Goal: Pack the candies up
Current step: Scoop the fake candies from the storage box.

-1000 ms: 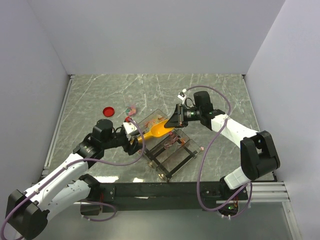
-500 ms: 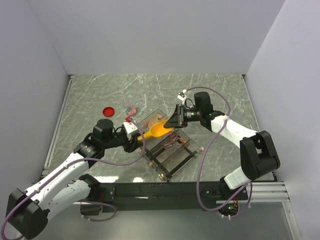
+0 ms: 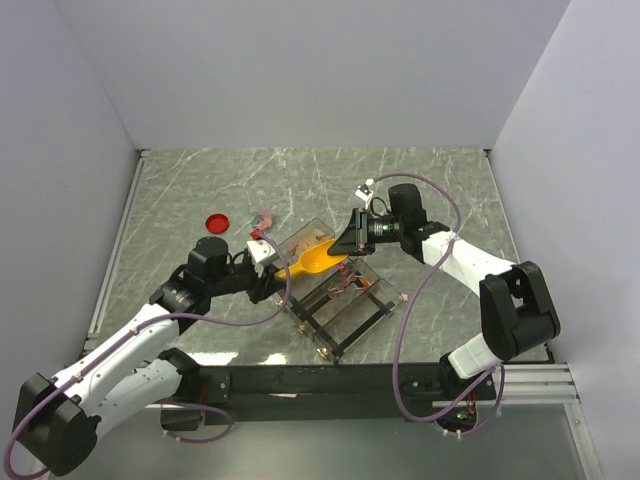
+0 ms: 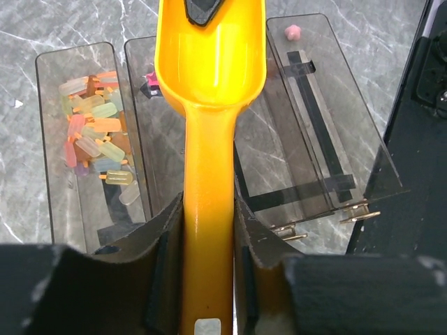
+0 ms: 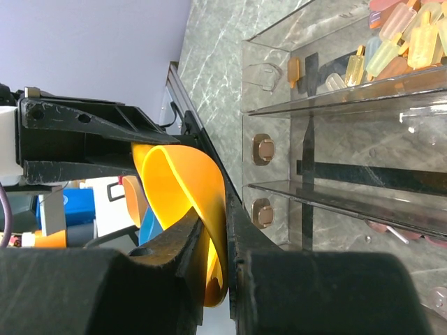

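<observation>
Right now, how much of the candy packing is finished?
Partly done: a pile of candies already sits in one compartment of the clear box, and one pink candy lies alone in another section. In hand: the left fingers and right fingers both clamp the yellow scoop, whose bowl looks empty. Left: a few loose candies on the table by the box.

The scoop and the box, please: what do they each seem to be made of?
Scoop: likely plastic, glossy orange-yellow, with soft highlights and light glowing through its bowl. Box: probably clear, smoke-tinted acrylic; the candies and the marble-look tabletop show through its walls.
</observation>
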Controlling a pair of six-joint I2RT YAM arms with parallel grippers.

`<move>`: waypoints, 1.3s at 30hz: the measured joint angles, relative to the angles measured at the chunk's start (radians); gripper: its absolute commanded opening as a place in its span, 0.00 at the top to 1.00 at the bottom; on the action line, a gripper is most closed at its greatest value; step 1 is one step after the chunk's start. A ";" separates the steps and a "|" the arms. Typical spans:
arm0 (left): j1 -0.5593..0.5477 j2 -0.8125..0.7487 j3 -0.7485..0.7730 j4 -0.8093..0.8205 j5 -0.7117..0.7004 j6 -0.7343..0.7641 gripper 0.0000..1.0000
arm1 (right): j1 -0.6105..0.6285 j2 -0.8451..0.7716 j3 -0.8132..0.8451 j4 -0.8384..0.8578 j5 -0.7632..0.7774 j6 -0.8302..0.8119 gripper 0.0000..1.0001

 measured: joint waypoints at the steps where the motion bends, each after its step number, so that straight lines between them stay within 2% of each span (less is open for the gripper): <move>1: 0.001 0.000 0.000 0.001 0.000 -0.005 0.74 | -0.001 0.000 -0.002 0.002 -0.001 0.002 1.00; 6: 0.008 -0.008 -0.001 0.007 0.004 -0.041 0.81 | -0.001 0.000 -0.013 0.016 -0.003 0.013 1.00; 16: 0.021 -0.060 -0.026 0.042 0.023 -0.096 0.75 | -0.003 0.000 -0.040 0.063 -0.027 0.053 1.00; 22: 0.026 -0.087 -0.043 0.066 0.035 -0.117 0.75 | -0.003 0.001 -0.045 0.072 -0.041 0.068 1.00; 24: 0.029 -0.095 -0.048 0.078 0.037 -0.126 0.78 | -0.003 0.001 -0.045 0.073 -0.043 0.069 0.99; 25: 0.029 -0.097 -0.050 0.082 0.037 -0.129 0.81 | -0.003 0.001 -0.045 0.073 -0.044 0.069 0.94; 26: 0.030 -0.098 -0.050 0.082 0.037 -0.130 0.91 | -0.003 0.001 -0.045 0.073 -0.045 0.069 0.91; 28: 0.030 -0.100 -0.050 0.083 0.037 -0.132 0.99 | -0.003 0.001 -0.045 0.072 -0.045 0.067 0.84; 29: 0.030 -0.100 -0.050 0.083 0.037 -0.132 0.99 | -0.003 0.001 -0.045 0.068 -0.044 0.064 0.80; 32: 0.030 -0.099 -0.050 0.081 0.037 -0.131 0.99 | -0.002 0.001 -0.042 0.045 -0.037 0.035 0.77; 33: 0.030 -0.099 -0.050 0.080 0.037 -0.131 0.99 | -0.001 0.001 -0.037 0.029 -0.034 0.020 0.63; 36: 0.032 -0.100 -0.050 0.082 0.035 -0.132 0.99 | -0.001 0.001 -0.016 -0.023 0.005 -0.048 0.40; 39: 0.037 -0.100 -0.043 0.070 0.010 -0.129 0.99 | -0.011 0.002 0.026 -0.107 0.064 -0.125 0.36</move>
